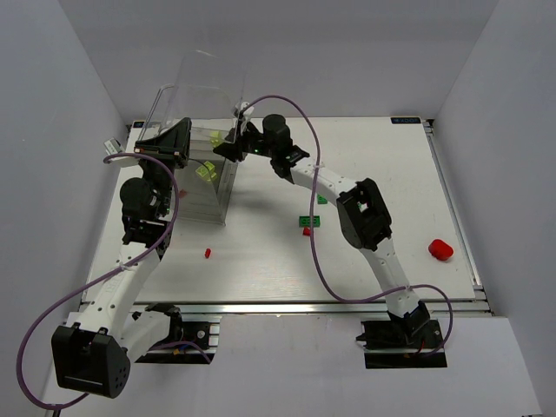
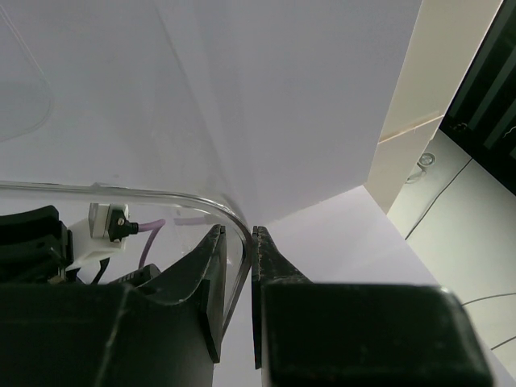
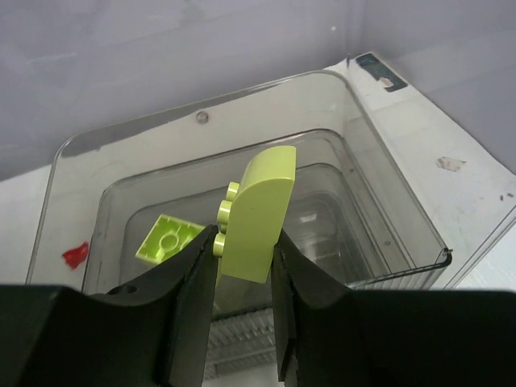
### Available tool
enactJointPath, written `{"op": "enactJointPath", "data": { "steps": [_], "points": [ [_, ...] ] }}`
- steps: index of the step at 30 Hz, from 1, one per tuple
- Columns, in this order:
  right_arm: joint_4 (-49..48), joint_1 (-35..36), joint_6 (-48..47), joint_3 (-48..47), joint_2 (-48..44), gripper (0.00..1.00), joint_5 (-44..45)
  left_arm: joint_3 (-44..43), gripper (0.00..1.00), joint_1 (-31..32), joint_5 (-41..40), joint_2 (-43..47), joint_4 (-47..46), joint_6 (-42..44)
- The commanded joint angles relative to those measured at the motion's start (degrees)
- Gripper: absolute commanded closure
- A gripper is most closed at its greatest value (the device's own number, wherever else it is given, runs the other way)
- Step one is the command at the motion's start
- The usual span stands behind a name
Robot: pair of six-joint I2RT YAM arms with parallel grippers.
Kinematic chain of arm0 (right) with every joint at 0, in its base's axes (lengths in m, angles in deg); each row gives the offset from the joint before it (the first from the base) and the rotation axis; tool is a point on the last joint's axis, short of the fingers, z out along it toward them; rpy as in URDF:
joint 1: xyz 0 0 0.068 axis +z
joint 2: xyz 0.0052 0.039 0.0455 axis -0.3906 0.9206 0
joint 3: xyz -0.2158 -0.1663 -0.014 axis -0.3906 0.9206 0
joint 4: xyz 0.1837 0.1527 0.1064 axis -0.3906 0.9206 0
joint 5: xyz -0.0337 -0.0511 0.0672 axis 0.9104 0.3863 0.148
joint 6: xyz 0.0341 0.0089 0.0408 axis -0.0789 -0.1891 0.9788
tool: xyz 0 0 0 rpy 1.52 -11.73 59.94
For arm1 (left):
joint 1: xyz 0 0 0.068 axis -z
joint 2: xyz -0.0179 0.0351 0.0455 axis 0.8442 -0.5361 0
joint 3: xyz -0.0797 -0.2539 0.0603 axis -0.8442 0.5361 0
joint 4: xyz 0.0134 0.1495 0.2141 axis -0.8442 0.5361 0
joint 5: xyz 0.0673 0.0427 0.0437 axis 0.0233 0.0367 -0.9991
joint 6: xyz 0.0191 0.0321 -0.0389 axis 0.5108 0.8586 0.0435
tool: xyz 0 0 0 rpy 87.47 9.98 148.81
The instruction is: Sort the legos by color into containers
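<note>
Drop-off step: right gripper (image 3: 246, 242) pinches a yellow-green curved studded plastic brick (image 3: 260, 205) above the clear plastic divided bin (image 3: 387, 181). Left gripper (image 2: 238, 235) is clamped on the bin's raised lid. Next, probably: line up over the compartment holding the matching brick (image 3: 165, 240), then release.

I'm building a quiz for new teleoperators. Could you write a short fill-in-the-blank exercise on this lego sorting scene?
1. Above the clear bin, the right tool pinches a studded brick coloured ____.
2. The left tool is clamped on the ____, not on a lego.
3. On the table, the rightmost loose brick is ____.

Missing words: yellow-green; lid; red.
</note>
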Motion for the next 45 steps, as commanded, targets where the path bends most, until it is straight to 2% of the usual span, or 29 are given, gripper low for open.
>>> {"op": "enactJointPath", "data": {
  "steps": [1,5,7,11,14,17,20,23,26,28,29,30,32,34,36,37,38,40,41,45],
  "points": [
    [-4.4,1.8,2.3,-4.4,0.8,1.00,8.7,0.7,0.81,-0.4,-1.1,-1.1,4.2,-3.4],
    [-4.3,2.4,0.8,-5.8,2.2,0.98,9.8,0.3,0.81,-0.4,-0.7,-1.5,4.2,-3.4],
    [-4.0,2.8,0.1,-5.9,2.6,0.88,9.4,0.2,0.81,-0.4,-0.7,-1.5,4.3,-3.4],
    [-4.0,2.7,0.3,-5.1,2.7,0.51,9.7,0.1,0.81,-0.4,-0.6,-1.4,4.7,-3.4],
    [-4.1,2.5,0.2,-4.6,2.6,0.39,9.6,0.4,0.81,-0.4,-0.5,-1.4,4.8,-3.4],
    [-4.7,2.2,0.0,-4.5,2.2,0.35,8.7,0.6,0.81,-0.4,-0.5,-1.3,4.5,-3.5],
    [-6.7,1.7,0.6,-3.1,0.7,0.35,7.7,0.7,0.81,-0.4,-0.4,-1.3,4.3,-3.4],
    [-9.4,0.7,2.2,-0.2,-2.0,0.41,6.2,0.6,0.81,-0.4,-0.4,-1.3,4.3,-3.4],
    [-12.2,-0.6,4.5,5.7,-6.3,0.54,4.2,0.4,0.81,-0.4,-0.3,-1.4,4.3,-3.4],
    [-14.4,-1.7,6.2,11.2,-10.2,0.70,3.1,0.4,0.82,-0.4,-0.3,-1.5,4.2,-3.4],
    [-15.0,-2.2,8.4,13.1,-11.7,0.84,2.3,0.5,0.81,-0.4,-0.2,-1.5,4.0,-3.4],
    [-15.2,-3.0,9.5,14.5,-14.2,0.89,1.9,0.6,0.81,-0.4,-0.2,-1.6,4.0,-3.4],
    [-15.6,-4.5,12.7,18.3,-16.4,0.99,-0.8,0.6,0.82,-0.4,-0.1,-1.5,3.9,-3.4],
    [-14.3,-6.6,15.9,19.3,-17.9,1.00,-3.6,0.6,0.82,-0.4,-0.2,-1.5,4.0,-3.4],
    [-10.0,-7.6,22.7,16.7,-16.0,0.81,-10.0,0.6,0.82,-0.4,-0.4,-1.5,4.3,-3.3],
    [-9.6,-9.0,26.2,15.6,-14.7,0.66,-13.0,0.6,0.82,-0.4,-0.3,-1.5,4.4,-3.0],
    [-9.4,-9.4,34.6,12.8,-11.0,0.49,-19.2,0.5,0.82,-0.4,-0.3,-1.7,4.5,-2.9],
    [-3.9,-9.7,35.9,10.5,-8.8,0.40,-22.7,0.5,0.82,-0.4,0.0,-1.8,4.5,-2.8],
    [-4.0,-9.5,35.6,12.3,-8.8,0.38,-24.2,0.5,0.82,-0.4,0.0,-1.8,4.6,-2.7],
    [-2.6,-9.4,40.0,13.9,-8.2,0.38,-25.5,0.0,0.82,-0.4,0.1,-2.1,5.4,-2.4]
  ]
}}
